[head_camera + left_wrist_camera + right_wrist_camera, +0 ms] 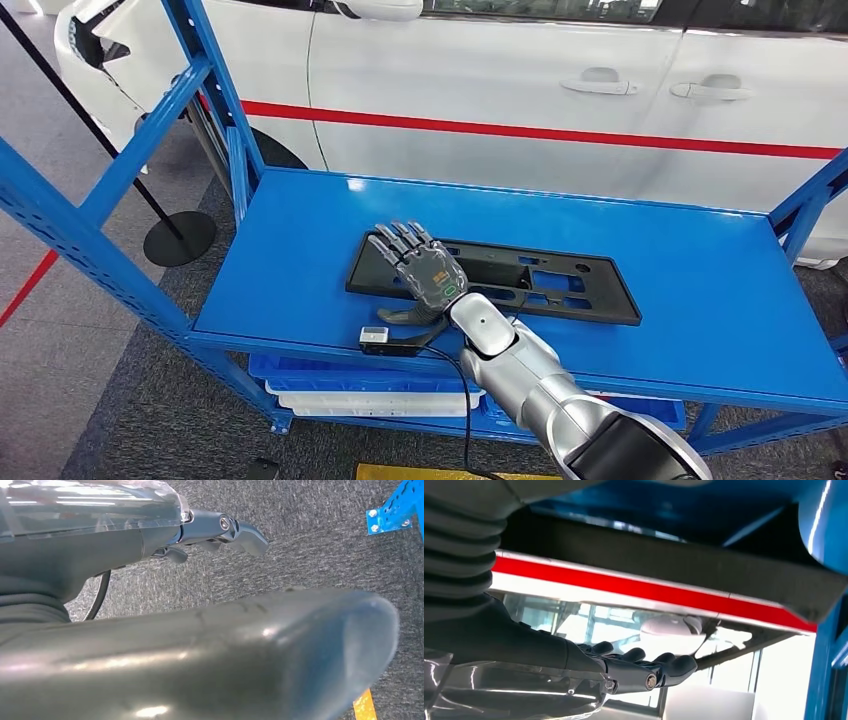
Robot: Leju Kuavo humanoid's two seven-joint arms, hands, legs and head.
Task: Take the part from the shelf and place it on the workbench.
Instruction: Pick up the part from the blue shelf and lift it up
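The part [560, 285] is a long flat black plastic plate with cut-outs, lying on the blue shelf board [700, 310]. My right hand [425, 275] hovers over the plate's left end, fingers stretched out flat and pointing toward the car, thumb at the plate's near edge. In the right wrist view the straight fingers [644, 670] stand apart from the dark plate [664, 565], with the car's red stripe showing through the gap. My left hand [220, 530] hangs over grey carpet and holds nothing.
A white car [560, 90] with a red stripe stands close behind the shelf. Blue uprights [215, 90] frame the shelf on the left and right. Blue and white trays [370, 395] sit on the level below. A black post base [178, 238] stands on the floor at left.
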